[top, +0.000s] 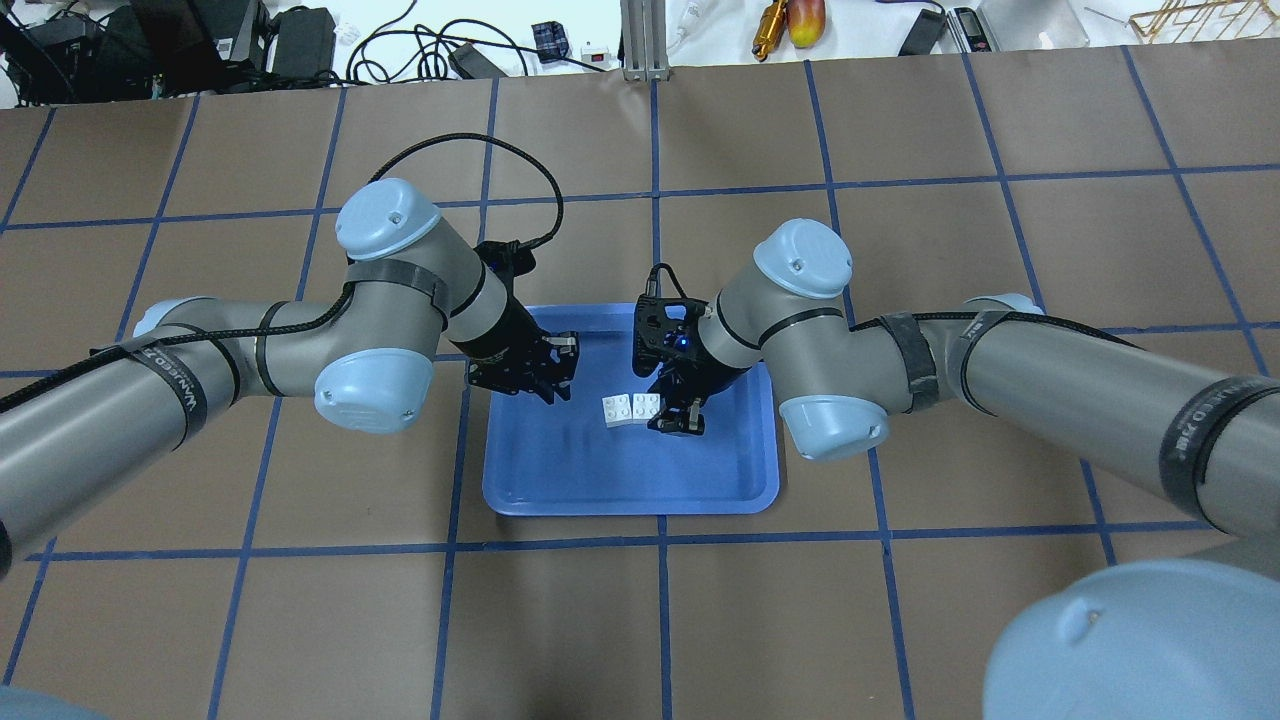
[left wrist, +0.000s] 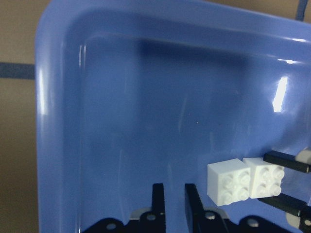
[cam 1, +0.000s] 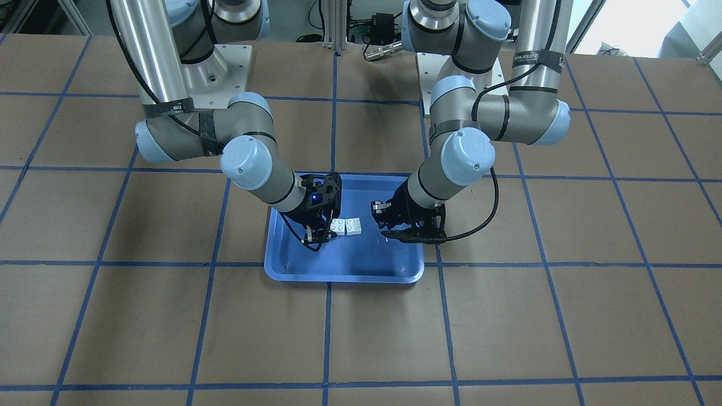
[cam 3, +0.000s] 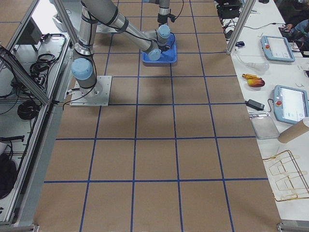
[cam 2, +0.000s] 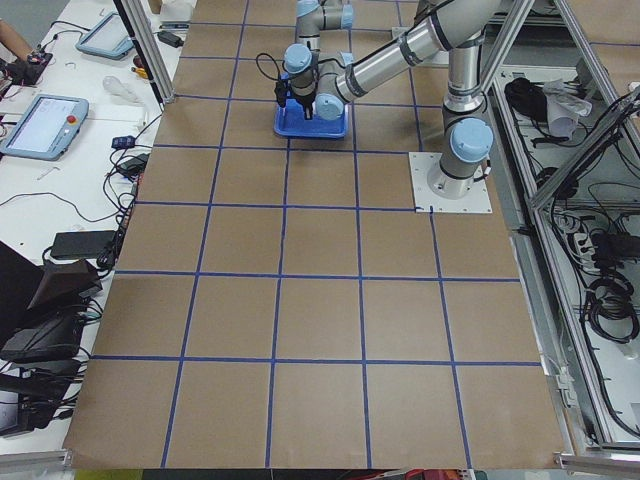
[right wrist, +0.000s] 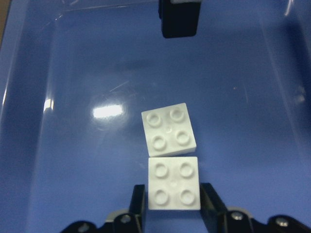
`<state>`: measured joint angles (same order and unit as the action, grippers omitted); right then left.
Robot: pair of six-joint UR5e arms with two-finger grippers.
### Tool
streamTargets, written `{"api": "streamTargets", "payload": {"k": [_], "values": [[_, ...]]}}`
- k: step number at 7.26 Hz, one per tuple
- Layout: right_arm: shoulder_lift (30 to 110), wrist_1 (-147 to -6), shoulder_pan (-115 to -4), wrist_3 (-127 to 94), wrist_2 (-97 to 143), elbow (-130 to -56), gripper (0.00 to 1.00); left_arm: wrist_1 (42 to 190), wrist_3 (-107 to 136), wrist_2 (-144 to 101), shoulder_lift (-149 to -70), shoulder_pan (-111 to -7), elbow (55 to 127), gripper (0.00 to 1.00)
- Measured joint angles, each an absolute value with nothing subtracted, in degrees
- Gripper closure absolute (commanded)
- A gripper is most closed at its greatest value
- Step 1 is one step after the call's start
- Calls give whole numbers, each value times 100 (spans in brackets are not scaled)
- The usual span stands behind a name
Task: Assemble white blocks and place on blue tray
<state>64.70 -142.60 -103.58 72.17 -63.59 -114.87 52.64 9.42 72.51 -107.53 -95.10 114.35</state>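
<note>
Two white blocks lie side by side, studs up, on the floor of the blue tray (top: 630, 500). My right gripper (right wrist: 173, 204) is low in the tray, its fingers opening on both sides of the nearer white block (right wrist: 173, 183), which rests on the tray floor. The other white block (right wrist: 168, 130) touches it. In the overhead view the block between my right fingers is the right one and the other block (top: 617, 410) the left one. My left gripper (top: 558, 375) hovers over the tray's left part, apart from the blocks, empty, its fingers (left wrist: 158, 199) a narrow gap apart.
The tray (cam 1: 350, 273) sits on a brown table marked with blue tape lines (cam 1: 333, 113). Both arms lean in over the tray from the robot's side. Cables and tools (top: 780, 20) lie beyond the table's far edge.
</note>
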Motion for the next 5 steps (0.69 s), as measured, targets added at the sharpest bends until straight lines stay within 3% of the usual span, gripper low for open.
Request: {"api": "streamTargets", "payload": {"k": [1, 2, 3, 4, 5], "values": [[6469, -14253, -10388, 7110, -6370, -11488, 46, 5267, 941, 7251, -10755, -9510, 11435, 72], [6468, -14254, -10424, 7023, -6376, -11488, 22, 5268, 942, 7249, -10760, -9510, 11435, 72], [6468, -14254, -10441, 6981, -6379, -11488, 8, 5267, 946, 7247, -10768, -9510, 11435, 72], [6468, -14247, -10447, 6932, -6380, -11488, 0, 5261, 957, 7249, -10774, -9525, 11433, 72], [6469, -14247, -10449, 6850, -6381, -11480, 0, 5248, 982, 7252, -10774, -9569, 11423, 72]]}}
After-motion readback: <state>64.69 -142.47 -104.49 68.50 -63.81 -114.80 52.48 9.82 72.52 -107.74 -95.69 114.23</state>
